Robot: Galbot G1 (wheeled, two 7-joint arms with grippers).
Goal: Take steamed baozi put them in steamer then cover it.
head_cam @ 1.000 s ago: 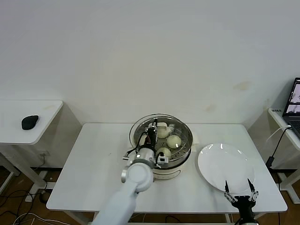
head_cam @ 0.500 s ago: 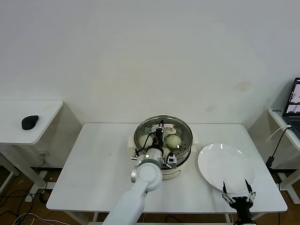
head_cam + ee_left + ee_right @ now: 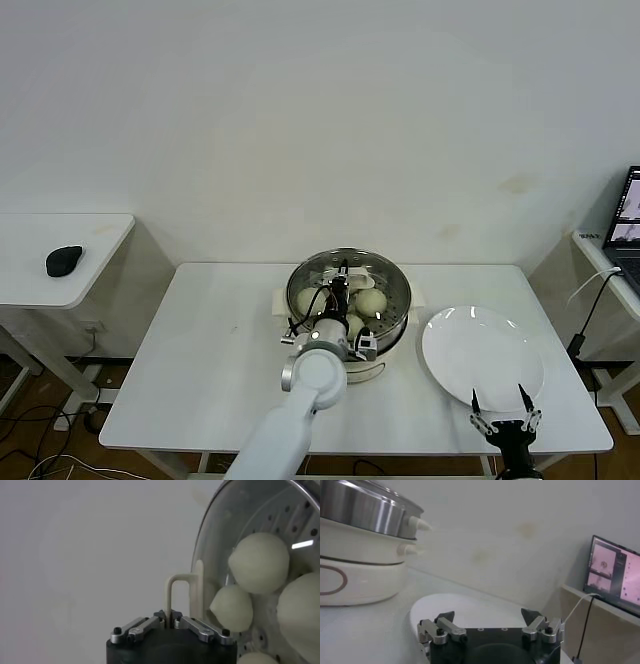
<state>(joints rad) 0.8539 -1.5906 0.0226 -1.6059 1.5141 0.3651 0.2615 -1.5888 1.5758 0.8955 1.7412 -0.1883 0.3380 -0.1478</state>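
Now the cover (image 3: 347, 287) has swung from the steamer's (image 3: 396, 312) nine o'clock side to sit over it, the baozi (image 3: 370, 302) beneath; the left gripper (image 3: 345, 281) stays pinched on its handle (image 3: 182, 597), so release remains; the right gripper (image 3: 497, 417), fingers wide, idles at the plate's (image 3: 480, 350) six o'clock.

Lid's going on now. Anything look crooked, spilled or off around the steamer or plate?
Nothing stands out. The left gripper is shut on the glass lid's handle over the steamer, baozi sit inside, and the white plate lies flat and bare beside it. No spills show.
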